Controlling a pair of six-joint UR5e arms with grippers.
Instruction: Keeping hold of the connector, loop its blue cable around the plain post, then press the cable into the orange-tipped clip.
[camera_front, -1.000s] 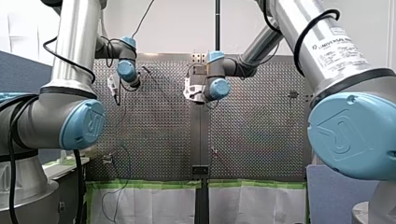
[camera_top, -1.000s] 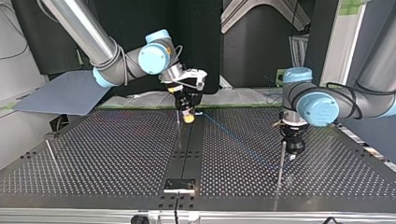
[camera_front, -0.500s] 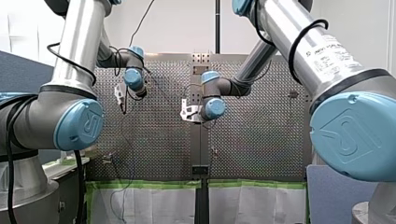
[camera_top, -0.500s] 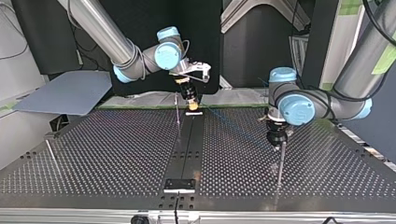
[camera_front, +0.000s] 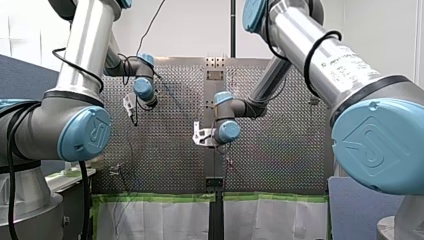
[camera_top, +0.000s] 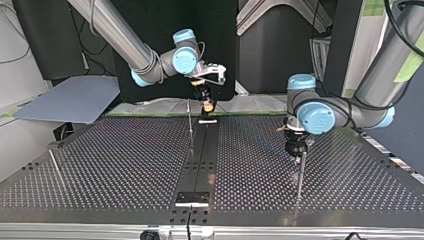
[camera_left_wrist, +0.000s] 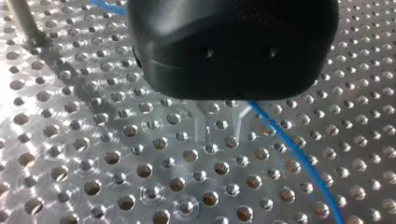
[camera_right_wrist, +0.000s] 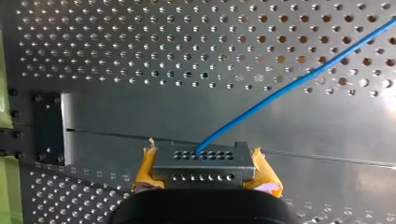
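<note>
Two steps look undone: the blue cable (camera_right_wrist: 289, 88) leaves the connector (camera_right_wrist: 204, 161) and passes near the post (camera_top: 300, 175) without any loop showing, and the orange-tipped clip I cannot pick out (possibly too small here). Well apart from that post, my right gripper (camera_right_wrist: 204, 170) pinches the connector between yellow pads (camera_right_wrist: 264, 175). Just beside the post, my left gripper (camera_left_wrist: 223, 131) has its fingers (camera_left_wrist: 205, 126) spread, cable alongside. No container shows.

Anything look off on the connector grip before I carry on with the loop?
Only the yellow pads of the right gripper: their tips beside the connector look frayed and ragged. The connector sits square between them, and the blue cable leaves it without a kink.
</note>
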